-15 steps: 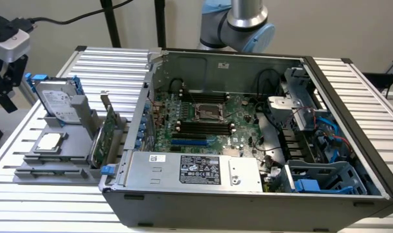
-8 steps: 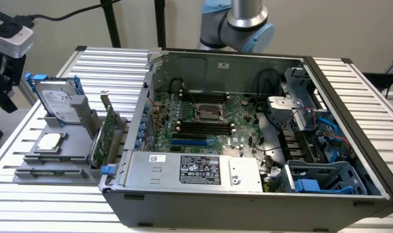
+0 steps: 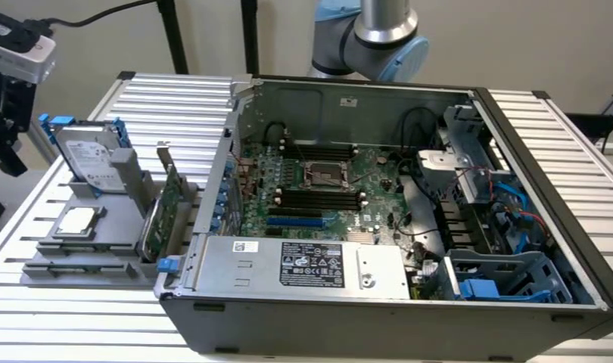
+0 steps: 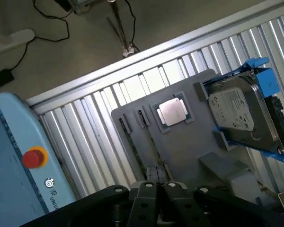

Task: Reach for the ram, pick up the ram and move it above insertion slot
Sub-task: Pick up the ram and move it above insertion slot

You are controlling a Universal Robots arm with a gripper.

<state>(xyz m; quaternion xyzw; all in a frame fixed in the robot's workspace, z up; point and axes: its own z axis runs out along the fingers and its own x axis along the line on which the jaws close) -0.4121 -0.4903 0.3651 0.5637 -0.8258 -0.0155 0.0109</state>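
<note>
Black and clenched on nothing, our claw [image 4: 156,188] hangs well above the grey tray [image 4: 189,156], where the ram stick [image 4: 152,150], as far as we can tell, stands on edge in a narrow groove running away from the claw, with the processor chip [image 4: 173,112] just beyond it and the hard drive [image 4: 246,113] further off to one side. We judge the danger to be a descent with jaws pressed together: they would strike the thin top edge instead of straddling it, tilting or cracking the stick.
</note>
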